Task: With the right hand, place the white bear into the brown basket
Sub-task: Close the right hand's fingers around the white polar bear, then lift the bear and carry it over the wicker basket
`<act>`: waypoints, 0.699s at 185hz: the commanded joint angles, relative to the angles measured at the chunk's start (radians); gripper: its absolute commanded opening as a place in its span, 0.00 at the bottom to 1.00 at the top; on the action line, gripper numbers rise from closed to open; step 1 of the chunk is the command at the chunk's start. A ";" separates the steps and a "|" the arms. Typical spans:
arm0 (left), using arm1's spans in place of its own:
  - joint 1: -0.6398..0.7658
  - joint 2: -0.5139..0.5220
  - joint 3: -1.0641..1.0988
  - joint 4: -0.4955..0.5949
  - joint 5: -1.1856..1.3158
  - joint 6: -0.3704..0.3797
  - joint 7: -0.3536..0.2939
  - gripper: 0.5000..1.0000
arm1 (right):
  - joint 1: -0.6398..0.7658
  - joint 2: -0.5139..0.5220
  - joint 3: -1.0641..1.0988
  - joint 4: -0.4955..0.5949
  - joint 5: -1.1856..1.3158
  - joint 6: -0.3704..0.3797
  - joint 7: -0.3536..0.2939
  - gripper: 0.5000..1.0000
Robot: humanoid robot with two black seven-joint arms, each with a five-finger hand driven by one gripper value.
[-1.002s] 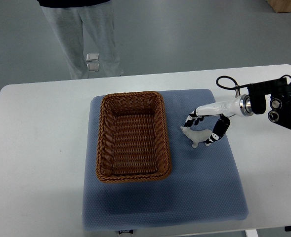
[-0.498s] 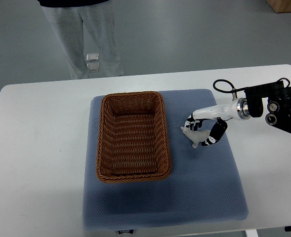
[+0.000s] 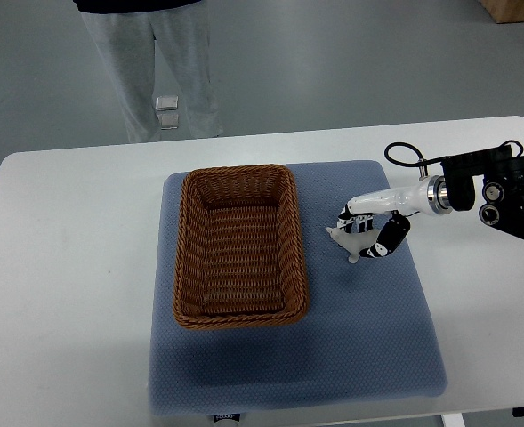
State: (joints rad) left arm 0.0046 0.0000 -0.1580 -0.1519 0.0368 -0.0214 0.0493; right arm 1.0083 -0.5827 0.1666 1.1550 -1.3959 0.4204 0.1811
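The right hand (image 3: 368, 233) has its fingers curled around the white bear (image 3: 348, 242), which lies on the blue mat (image 3: 368, 329) beside the brown basket (image 3: 240, 245). Lifting and placing it into the basket remain.

A mat (image 3: 368, 329) lies on the table (image 3: 66, 267), reaching from just short of the table's far edge to its near edge. The wicker basket (image 3: 240, 246) stands on the mat's left half, and the toy bear (image 3: 348, 242) lies on the mat just right of the basket, under the right hand (image 3: 368, 233) whose arm reaches in from the table's right edge. A person (image 3: 155, 62) stands on the floor beyond the table's far edge.
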 commanded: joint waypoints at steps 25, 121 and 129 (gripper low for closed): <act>0.000 0.000 0.000 0.000 0.000 0.000 0.001 1.00 | 0.030 -0.023 0.021 -0.001 0.005 -0.002 0.001 0.00; 0.000 0.000 0.000 0.000 0.000 0.000 0.000 1.00 | 0.121 0.007 0.033 -0.001 0.005 -0.003 0.000 0.01; 0.000 0.000 0.000 0.000 0.000 0.000 0.000 1.00 | 0.139 0.032 0.033 -0.001 0.003 -0.003 -0.002 0.01</act>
State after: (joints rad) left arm 0.0046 0.0000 -0.1580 -0.1519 0.0368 -0.0214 0.0493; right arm 1.1119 -0.5884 0.1993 1.1535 -1.3900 0.4162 0.1811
